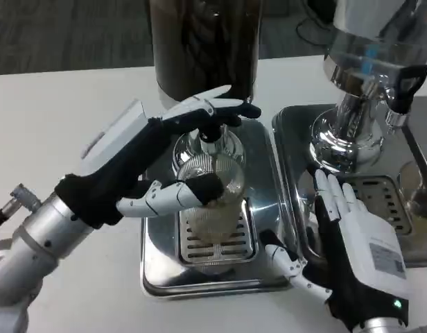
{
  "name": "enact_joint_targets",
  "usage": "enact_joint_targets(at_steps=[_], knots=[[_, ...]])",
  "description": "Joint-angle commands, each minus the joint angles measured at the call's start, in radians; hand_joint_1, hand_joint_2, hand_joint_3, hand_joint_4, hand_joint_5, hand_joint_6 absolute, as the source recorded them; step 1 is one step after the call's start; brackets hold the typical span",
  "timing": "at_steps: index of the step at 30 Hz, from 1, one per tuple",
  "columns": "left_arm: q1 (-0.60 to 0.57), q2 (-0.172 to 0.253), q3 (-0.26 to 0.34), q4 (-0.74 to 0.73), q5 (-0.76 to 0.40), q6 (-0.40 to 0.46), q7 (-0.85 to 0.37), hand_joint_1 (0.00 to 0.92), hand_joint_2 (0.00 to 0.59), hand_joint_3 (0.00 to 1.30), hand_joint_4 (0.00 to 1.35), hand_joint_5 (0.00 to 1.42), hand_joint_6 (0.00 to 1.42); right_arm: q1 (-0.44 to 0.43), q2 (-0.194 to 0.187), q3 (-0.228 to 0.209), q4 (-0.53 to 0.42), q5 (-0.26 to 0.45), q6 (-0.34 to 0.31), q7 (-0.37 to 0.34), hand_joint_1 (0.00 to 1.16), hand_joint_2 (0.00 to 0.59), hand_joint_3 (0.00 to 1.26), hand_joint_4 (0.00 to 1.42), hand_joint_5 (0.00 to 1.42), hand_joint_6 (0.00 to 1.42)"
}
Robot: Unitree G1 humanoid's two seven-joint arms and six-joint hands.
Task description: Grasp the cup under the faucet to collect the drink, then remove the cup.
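Dispensers number two, trays two, cup one.

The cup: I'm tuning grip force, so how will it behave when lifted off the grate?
The cup looks clear and ribbed, probably rigid and somewhat slippery. It stands tall on the slotted grate, so a sideways nudge could tip it.

Single head view, looking steeply down from close above, white table ahead, forearms entering from below
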Motion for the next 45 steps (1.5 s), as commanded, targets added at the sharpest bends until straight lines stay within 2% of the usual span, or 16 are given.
enact_joint_targets(at_steps=[1,5,9,15,22,32,35,45], knots=[[0.014,0.033,-0.037,0.006,0.129,-0.045,0.028,0.0,0.135,0.3,0.12,0.3,0.24,0.015,-0.005,-0.027,0.006,0.074,-0.049,0.017,0.28,0.243,0.0,0.0,0.0,0.05],[0.019,0.051,-0.053,0.001,0.195,-0.065,0.085,0.0,0.134,0.3,0.12,0.3,0.24,0.007,-0.007,-0.045,0.035,0.175,-0.097,0.061,0.32,0.224,0.0,0.0,0.0,0.04],[0.026,0.065,-0.068,-0.005,0.234,-0.07,0.131,0.0,0.134,0.3,0.12,0.3,0.24,-0.013,-0.019,-0.052,0.046,0.225,-0.138,0.096,0.35,0.216,0.0,0.0,0.0,0.05],[0.038,0.081,-0.083,-0.023,0.27,-0.066,0.18,0.0,0.134,0.3,0.12,0.3,0.24,-0.06,-0.011,-0.061,0.047,0.284,-0.127,0.175,0.38,0.192,0.0,0.0,0.0,0.06],[0.059,0.096,-0.094,-0.053,0.302,-0.055,0.23,0.0,0.134,0.3,0.12,0.3,0.24,-0.098,0.0,-0.076,0.048,0.316,-0.099,0.226,0.39,0.189,0.0,0.0,0.0,0.07],[0.07,0.109,-0.112,-0.076,0.328,-0.035,0.271,0.0,0.135,0.3,0.12,0.3,0.24,-0.152,0.005,-0.077,0.055,0.322,-0.051,0.29,0.42,0.176,0.0,0.0,0.0,0.02],[0.074,0.111,-0.114,-0.081,0.328,-0.031,0.278,0.0,0.135,0.31,0.12,0.3,0.24,-0.162,0.0,-0.071,0.053,0.3,-0.036,0.303,0.44,0.18,0.0,0.0,0.0,0.01],[0.089,0.115,-0.115,-0.095,0.325,-0.022,0.293,0.0,0.136,0.33,0.13,0.29,0.24,-0.203,0.013,-0.078,0.101,0.336,-0.03,0.337,0.44,0.186,0.0,0.0,0.0,0.0]])
